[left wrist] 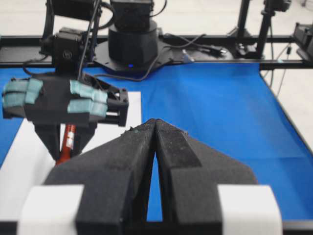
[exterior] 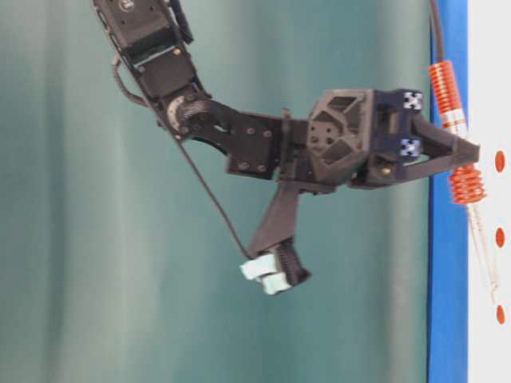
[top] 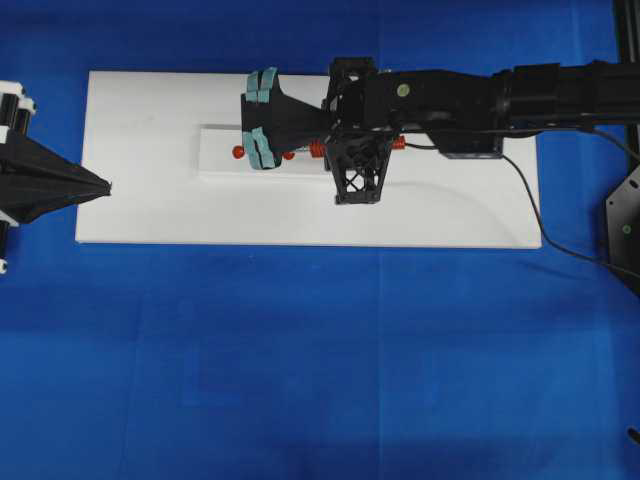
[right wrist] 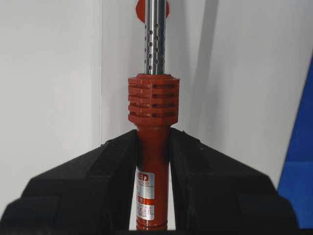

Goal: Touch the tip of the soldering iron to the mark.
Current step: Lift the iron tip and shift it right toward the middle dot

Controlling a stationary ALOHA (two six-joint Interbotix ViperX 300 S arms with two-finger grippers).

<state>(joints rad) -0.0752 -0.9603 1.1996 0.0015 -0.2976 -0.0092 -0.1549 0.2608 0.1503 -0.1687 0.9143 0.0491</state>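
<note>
One camera looks straight down on the desk (top: 300,380). Another sits at desk level, turned sideways. The left wrist view looks past its fingers (left wrist: 132,161) across the desk. The right wrist view sits close behind its fingers (right wrist: 105,169); both share the soldering iron (right wrist: 152,122).

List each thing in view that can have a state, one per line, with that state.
soldering iron: clamped by its orange handle, shaft pointing away over the white board.
tip: out of frame in the right wrist view; contact with any mark unclear.
right pincer: shut on the handle.
left pincer: shut, empty.
</note>
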